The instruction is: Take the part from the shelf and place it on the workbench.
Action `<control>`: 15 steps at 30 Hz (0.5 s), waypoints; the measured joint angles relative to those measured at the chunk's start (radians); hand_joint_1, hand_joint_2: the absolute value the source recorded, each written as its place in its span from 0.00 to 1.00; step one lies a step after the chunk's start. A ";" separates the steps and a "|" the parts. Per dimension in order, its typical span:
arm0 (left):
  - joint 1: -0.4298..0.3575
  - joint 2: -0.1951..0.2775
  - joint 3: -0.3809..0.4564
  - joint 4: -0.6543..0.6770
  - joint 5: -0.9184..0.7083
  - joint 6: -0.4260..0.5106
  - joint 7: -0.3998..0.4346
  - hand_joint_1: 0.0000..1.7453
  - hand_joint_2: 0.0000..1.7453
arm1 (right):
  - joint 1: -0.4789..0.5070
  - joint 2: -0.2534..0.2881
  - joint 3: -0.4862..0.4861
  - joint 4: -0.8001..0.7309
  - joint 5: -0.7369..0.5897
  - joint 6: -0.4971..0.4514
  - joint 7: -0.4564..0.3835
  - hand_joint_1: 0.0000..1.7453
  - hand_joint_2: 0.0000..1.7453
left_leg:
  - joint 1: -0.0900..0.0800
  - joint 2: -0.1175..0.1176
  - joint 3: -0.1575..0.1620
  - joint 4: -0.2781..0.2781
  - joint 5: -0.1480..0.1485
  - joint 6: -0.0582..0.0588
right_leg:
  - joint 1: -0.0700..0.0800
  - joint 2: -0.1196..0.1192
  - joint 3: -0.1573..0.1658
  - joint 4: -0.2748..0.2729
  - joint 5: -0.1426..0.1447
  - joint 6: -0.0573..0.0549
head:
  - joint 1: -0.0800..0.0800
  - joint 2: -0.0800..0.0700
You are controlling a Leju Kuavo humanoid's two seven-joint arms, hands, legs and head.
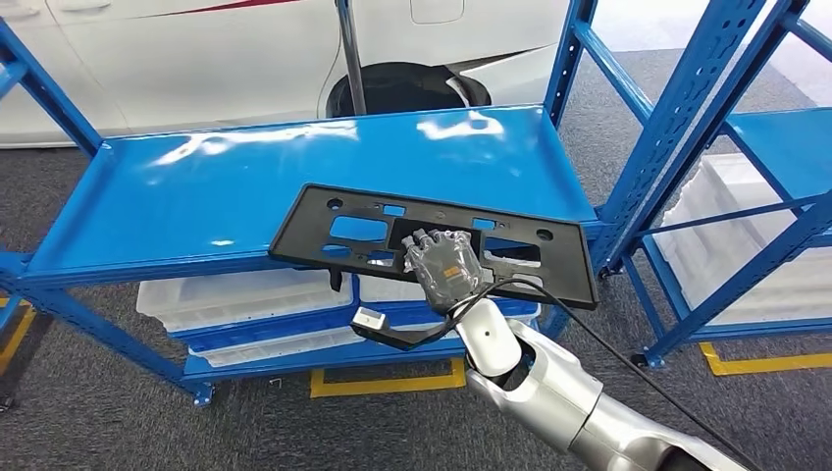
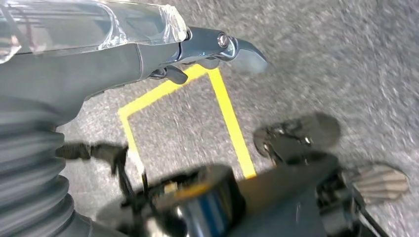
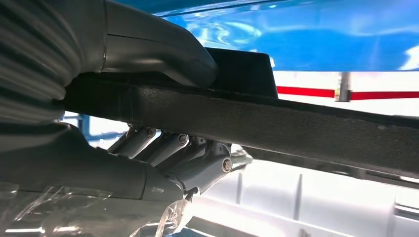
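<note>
The part (image 1: 306, 224) is a long flat black plastic frame with several cut-outs. Its far edge lies over the glossy blue shelf board (image 1: 216, 186), and its near edge juts out past the board's front edge. My right hand (image 1: 446, 265) grips the near edge around the middle. In the right wrist view the thumb (image 3: 163, 49) presses on one face of the part (image 3: 306, 121) and the fingers (image 3: 168, 148) curl under the other. I cannot tell whether the part touches the board. My left hand (image 2: 123, 54) hangs over the grey floor with nothing in it.
White bins (image 1: 235, 299) sit on the lower shelf level. A second blue rack (image 1: 775, 137) with a white bin (image 1: 726, 226) stands at the right, past a blue upright (image 1: 677, 128). A white car (image 1: 196, 59) is behind. Yellow tape (image 1: 388, 383) marks the floor.
</note>
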 joint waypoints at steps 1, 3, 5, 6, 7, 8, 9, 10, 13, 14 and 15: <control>0.000 0.000 -0.001 0.000 -0.003 0.000 0.001 0.00 1.00 | 0.000 -0.001 -0.001 0.000 -0.002 0.000 0.000 1.00 1.00 | 0.004 0.001 -0.010 -0.006 0.016 0.002 | 0.000 0.000 -0.013 0.032 -0.037 0.005 | 0.001 0.000; 0.001 0.000 -0.004 0.000 -0.011 0.000 0.002 0.00 1.00 | 0.001 -0.002 -0.002 0.000 -0.006 0.000 0.002 1.00 1.00 | 0.007 0.002 -0.035 -0.009 0.040 0.004 | -0.005 0.000 -0.047 0.154 -0.140 0.013 | 0.004 0.000; 0.002 0.000 -0.010 0.000 -0.018 -0.001 0.006 0.00 1.00 | 0.005 -0.004 -0.003 0.000 -0.007 0.000 0.004 1.00 1.00 | 0.008 0.003 -0.061 -0.008 0.061 0.001 | -0.008 0.000 -0.062 0.267 -0.187 0.021 | 0.004 0.000; 0.002 -0.001 -0.013 0.000 -0.020 -0.001 0.008 0.00 1.00 | 0.007 -0.005 -0.003 0.000 -0.007 0.000 0.006 1.00 1.00 | 0.010 0.003 -0.075 -0.007 0.070 -0.002 | -0.010 -0.001 -0.048 0.279 -0.177 0.024 | 0.004 0.000; 0.001 -0.001 -0.015 0.000 -0.022 -0.001 0.011 0.00 1.00 | 0.008 -0.006 -0.003 0.000 -0.007 0.000 0.008 1.00 1.00 | 0.012 0.002 -0.087 -0.004 0.080 -0.005 | -0.011 -0.001 -0.014 0.253 -0.154 0.027 | 0.004 0.000; -0.001 -0.001 -0.016 0.000 -0.024 -0.002 0.012 0.00 1.00 | 0.008 -0.007 -0.003 0.000 -0.007 -0.001 0.010 1.00 1.00 | 0.014 0.002 -0.099 0.000 0.087 -0.009 | -0.014 -0.001 0.037 0.191 -0.131 0.031 | 0.004 0.000; -0.003 0.000 -0.017 0.000 -0.026 -0.002 0.012 0.00 1.00 | 0.008 -0.008 -0.004 0.000 -0.007 -0.001 0.011 1.00 1.00 | 0.014 0.001 -0.111 0.006 0.093 -0.014 | -0.015 -0.001 0.093 0.115 -0.124 0.035 | 0.005 0.000; -0.005 0.000 -0.018 0.000 -0.028 -0.002 0.013 0.00 1.00 | 0.007 -0.008 -0.005 -0.001 -0.007 -0.001 0.012 1.00 1.00 | 0.014 0.001 -0.119 0.011 0.098 -0.020 | -0.015 0.000 0.135 0.053 -0.125 0.033 | 0.006 0.000; -0.008 0.001 -0.021 0.000 -0.033 -0.002 0.013 0.00 1.00 | 0.007 -0.008 -0.008 -0.005 -0.009 0.000 0.014 1.00 1.00 | 0.010 0.000 -0.131 0.019 0.116 -0.036 | -0.012 0.003 0.158 -0.003 -0.134 0.004 | 0.007 0.000; -0.008 0.002 -0.021 0.000 -0.033 -0.002 0.013 0.00 1.00 | 0.007 -0.008 -0.009 -0.006 -0.009 0.000 0.014 1.00 1.00 | 0.011 -0.001 -0.135 0.021 0.118 -0.041 | -0.012 0.001 0.151 -0.004 -0.128 -0.006 | 0.007 0.000; -0.008 0.002 -0.021 0.000 -0.033 -0.002 0.013 0.00 1.00 | 0.006 -0.008 -0.011 -0.006 -0.009 0.000 0.014 1.00 1.00 | 0.013 -0.002 -0.143 0.032 0.105 -0.046 | -0.013 0.000 0.143 -0.004 -0.120 -0.016 | 0.006 0.000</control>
